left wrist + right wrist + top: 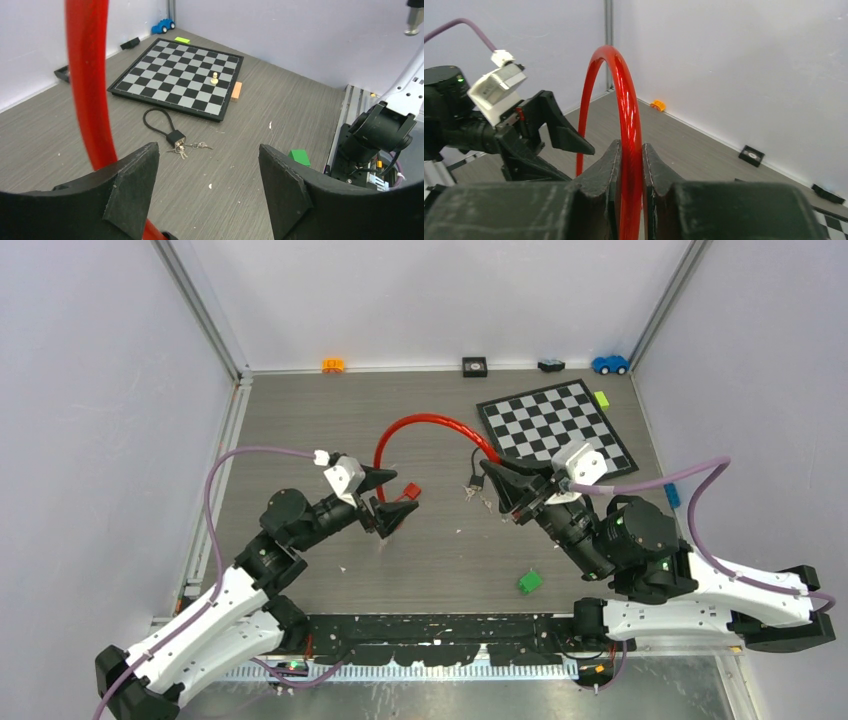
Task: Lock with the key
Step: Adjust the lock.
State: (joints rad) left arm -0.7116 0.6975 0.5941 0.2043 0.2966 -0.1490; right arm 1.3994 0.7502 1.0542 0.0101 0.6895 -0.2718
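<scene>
Your right gripper (pixel 630 159) pinches the glossy red cable (pixel 616 75), which arches across to your left gripper (pixel 207 167), whose jaws stand spread, so that free arm faces the small black padlock (pixel 176 137) and metal keys (pixel 189 148) lying flat just before the chessboard (pixel 150 75).

A grey wood-grain table (pixel 300 410) fills the floor of the cell. Plain pale walls (pixel 440 290) close it at the back and both sides, meeting at aluminium posts (pixel 197 300). A metal rail (pixel 222 455) runs along the left edge. Light is even, shadows soft.
</scene>
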